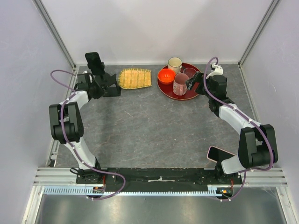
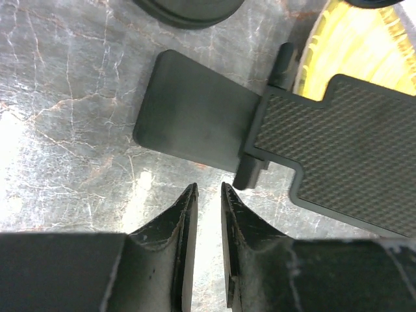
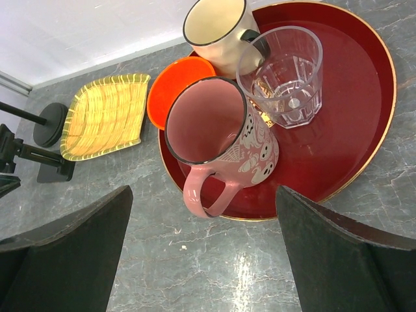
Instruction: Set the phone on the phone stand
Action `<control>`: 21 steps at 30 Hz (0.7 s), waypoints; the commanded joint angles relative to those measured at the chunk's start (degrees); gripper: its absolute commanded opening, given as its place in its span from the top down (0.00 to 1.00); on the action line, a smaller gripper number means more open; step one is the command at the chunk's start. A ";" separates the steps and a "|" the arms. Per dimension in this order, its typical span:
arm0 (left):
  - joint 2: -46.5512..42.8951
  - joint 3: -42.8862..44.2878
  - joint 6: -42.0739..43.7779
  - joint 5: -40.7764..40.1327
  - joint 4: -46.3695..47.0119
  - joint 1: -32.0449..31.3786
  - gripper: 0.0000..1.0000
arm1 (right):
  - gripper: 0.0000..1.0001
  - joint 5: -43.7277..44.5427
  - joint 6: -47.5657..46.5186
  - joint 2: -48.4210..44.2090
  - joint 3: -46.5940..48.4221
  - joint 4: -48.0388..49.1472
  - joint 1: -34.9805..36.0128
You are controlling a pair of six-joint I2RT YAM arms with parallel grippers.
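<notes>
The phone stand [image 1: 95,63] stands at the back left, with a black upright plate on top. Its round disc base shows in the right wrist view [image 3: 51,125] and at the top edge of the left wrist view [image 2: 188,10]. A phone [image 1: 219,153] with a dark screen and pink edge lies at the front right, partly under the right arm. My left gripper [image 1: 108,83] [image 2: 208,188] is just in front of the stand, its jaws a narrow slit apart with nothing between them. My right gripper [image 1: 190,83] [image 3: 203,190] is wide open and empty, facing a pink mug [image 3: 221,140].
A second black holder [image 1: 112,90], with a flat rectangular base [image 2: 188,117] and a carbon-textured plate [image 2: 344,156], lies right under my left gripper. A yellow woven tray [image 1: 135,78] sits beside it. A red round tray [image 3: 344,130] holds the pink mug, a glass [image 3: 283,75], a cream mug [image 3: 214,29] and an orange bowl [image 3: 172,84].
</notes>
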 commanded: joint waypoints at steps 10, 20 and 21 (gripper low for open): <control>-3.39 10.88 -2.35 -16.16 -7.09 -0.32 0.66 | 0.02 -1.00 0.48 0.41 1.56 2.80 -0.54; 3.47 17.32 -1.74 -12.73 -9.82 -0.76 0.61 | 0.02 -1.09 0.57 0.59 1.65 3.06 -0.63; 3.47 16.79 -1.65 -12.73 -9.56 -0.85 0.61 | 0.02 -1.09 0.57 0.76 1.65 3.06 -0.63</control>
